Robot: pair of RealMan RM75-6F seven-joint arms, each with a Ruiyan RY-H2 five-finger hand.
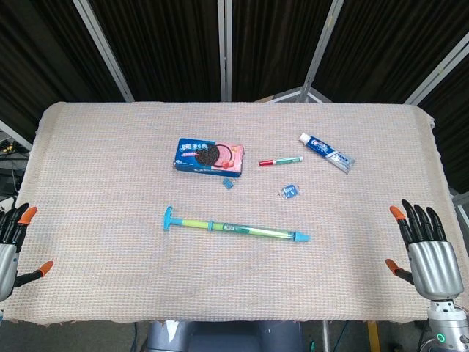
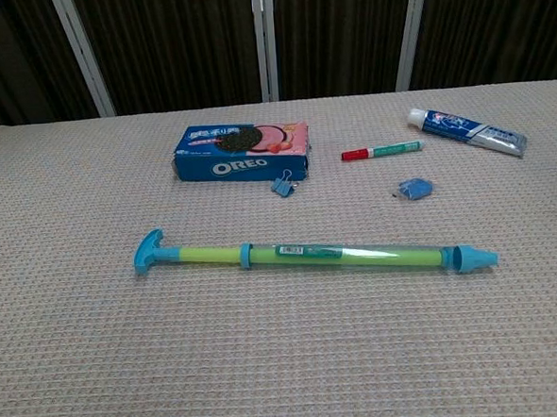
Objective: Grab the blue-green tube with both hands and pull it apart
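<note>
The blue-green tube [image 1: 234, 228] lies flat near the middle of the table, its T-shaped handle to the left and blue nozzle to the right; the chest view shows the tube [image 2: 310, 255] whole. My left hand [image 1: 13, 249] hangs at the table's left edge, fingers apart, holding nothing. My right hand [image 1: 426, 249] stands at the right edge, fingers spread upward, empty. Both hands are far from the tube. Neither hand appears in the chest view.
An Oreo box [image 1: 209, 155] lies behind the tube with a small blue binder clip [image 1: 229, 184] by it. A red-and-green marker [image 1: 280, 160], a small blue wrapped packet and a toothpaste tube [image 1: 326, 152] lie toward the back right. A woven cloth [image 1: 110, 183] covers the table.
</note>
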